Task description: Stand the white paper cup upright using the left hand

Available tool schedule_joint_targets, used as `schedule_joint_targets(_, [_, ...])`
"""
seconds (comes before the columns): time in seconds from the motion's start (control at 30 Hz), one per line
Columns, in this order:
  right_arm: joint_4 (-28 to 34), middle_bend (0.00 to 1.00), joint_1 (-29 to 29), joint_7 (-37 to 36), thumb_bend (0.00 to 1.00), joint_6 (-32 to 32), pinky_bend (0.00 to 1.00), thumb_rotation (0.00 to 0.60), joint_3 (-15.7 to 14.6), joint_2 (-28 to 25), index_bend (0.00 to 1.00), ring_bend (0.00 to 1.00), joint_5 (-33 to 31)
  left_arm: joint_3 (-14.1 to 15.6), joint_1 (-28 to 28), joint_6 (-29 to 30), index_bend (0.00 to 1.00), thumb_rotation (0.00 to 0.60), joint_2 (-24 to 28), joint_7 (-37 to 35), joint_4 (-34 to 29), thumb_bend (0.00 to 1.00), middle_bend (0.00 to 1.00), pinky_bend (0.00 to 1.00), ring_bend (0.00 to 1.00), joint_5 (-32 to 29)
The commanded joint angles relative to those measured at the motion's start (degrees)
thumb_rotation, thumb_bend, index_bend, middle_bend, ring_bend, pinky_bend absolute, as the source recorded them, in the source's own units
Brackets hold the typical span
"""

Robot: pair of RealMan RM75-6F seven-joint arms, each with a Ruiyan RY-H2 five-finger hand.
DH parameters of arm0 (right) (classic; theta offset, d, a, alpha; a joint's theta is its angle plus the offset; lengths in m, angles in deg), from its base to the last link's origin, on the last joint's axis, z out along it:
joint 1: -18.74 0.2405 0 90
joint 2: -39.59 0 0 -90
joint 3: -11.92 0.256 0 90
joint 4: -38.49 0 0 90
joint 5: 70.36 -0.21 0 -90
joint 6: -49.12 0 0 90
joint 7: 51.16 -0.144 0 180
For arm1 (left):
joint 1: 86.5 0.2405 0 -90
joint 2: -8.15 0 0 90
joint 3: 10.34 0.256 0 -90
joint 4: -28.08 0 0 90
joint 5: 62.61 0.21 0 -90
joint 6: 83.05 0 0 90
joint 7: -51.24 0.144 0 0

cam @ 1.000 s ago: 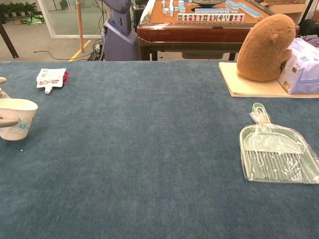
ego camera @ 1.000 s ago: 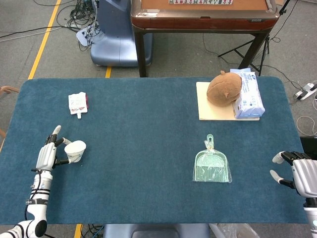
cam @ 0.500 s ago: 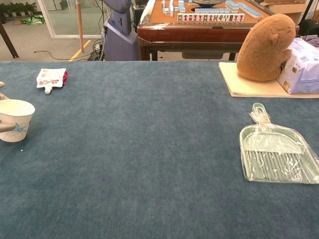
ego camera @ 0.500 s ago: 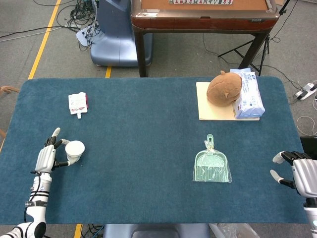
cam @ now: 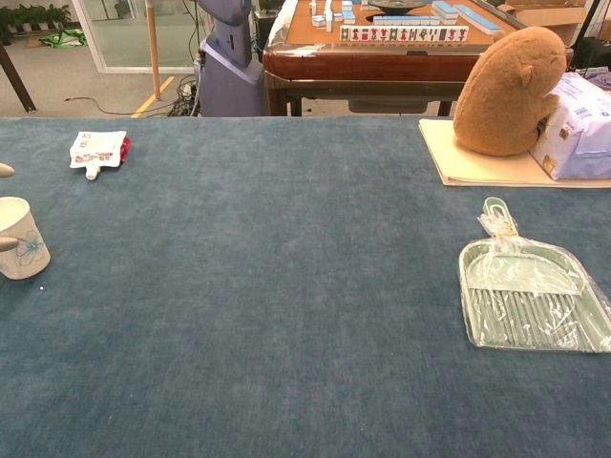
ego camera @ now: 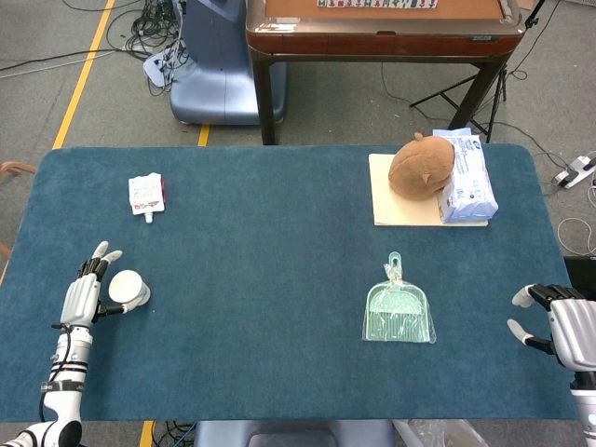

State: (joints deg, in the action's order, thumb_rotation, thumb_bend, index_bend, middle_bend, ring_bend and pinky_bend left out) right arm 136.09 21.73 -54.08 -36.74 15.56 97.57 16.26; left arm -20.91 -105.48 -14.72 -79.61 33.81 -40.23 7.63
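left robot hand releases the upright white paper cup.

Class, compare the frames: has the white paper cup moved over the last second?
Yes. In the head view the white paper cup has shifted left and nearer the table's front edge, further from the fixed spout pouch.

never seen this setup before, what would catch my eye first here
Probably the brown plush toy at the far right of the blue table, sitting on a cream board beside a wipes pack. Then the white paper cup, upright at the near left edge with the left hand against it.
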Motion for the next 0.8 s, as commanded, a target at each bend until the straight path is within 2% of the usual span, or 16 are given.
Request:
schedule_joint_targets(0.03, [0.01, 0.52, -0.02, -0.01, 0.20, -0.05, 0.47, 0.600, 0.01, -0.03, 0.53, 0.44, 0.00, -0.06, 0.76, 1.30, 0.15, 0.600, 1.89, 1.87, -2.62, 0.07, 0.00, 0.00, 0.00, 0.31])
schedule_joint_targets(0.23, [0.02, 0.52, -0.06, 0.12, 0.20, -0.10, 0.47, 0.600, -0.01, -0.03, 0.53, 0.44, 0.02, 0.68, 2.65, 3.44, 0.15, 0.600, 7.35, 6.44, -10.60, 0.07, 0.00, 0.00, 0.00, 0.83])
schedule_joint_targets(0.43, [-0.08, 0.52, 0.01, 0.63, 0.20, 0.16, 0.47, 0.600, -0.08, 0.21, 0.53, 0.44, -0.13, 1.84, 5.33, 3.69, 0.15, 0.600, 14.58, 11.03, -20.62, 0.07, 0.00, 0.00, 0.00, -1.67])
schedule_joint_targets(0.57, [-0.18, 0.52, 0.10, 1.19, 0.20, 0.50, 0.47, 0.600, -0.16, 0.53, 0.53, 0.44, -0.30, 3.30, 6.73, 5.72, 0.15, 0.600, 18.07, 17.12, -24.29, 0.07, 0.00, 0.00, 0.00, -1.45])
schedule_joint_targets(0.7, [-0.27, 0.52, 0.12, 1.64, 0.20, 0.51, 0.47, 0.600, -0.16, 0.78, 0.53, 0.44, -0.33, 5.75, 8.25, 8.45, 0.15, 0.600, 21.05, 26.31, -27.33, 0.07, 0.00, 0.00, 0.00, -0.62])
schedule_joint_targets(0.8, [-0.28, 0.52, 0.03, 2.01, 0.20, 0.41, 0.47, 0.600, -0.16, 0.89, 0.53, 0.44, -0.47, 7.21, 9.82, 10.31, 0.16, 0.600, 22.27, 27.44, -28.84, 0.07, 0.00, 0.00, 0.00, 0.86])
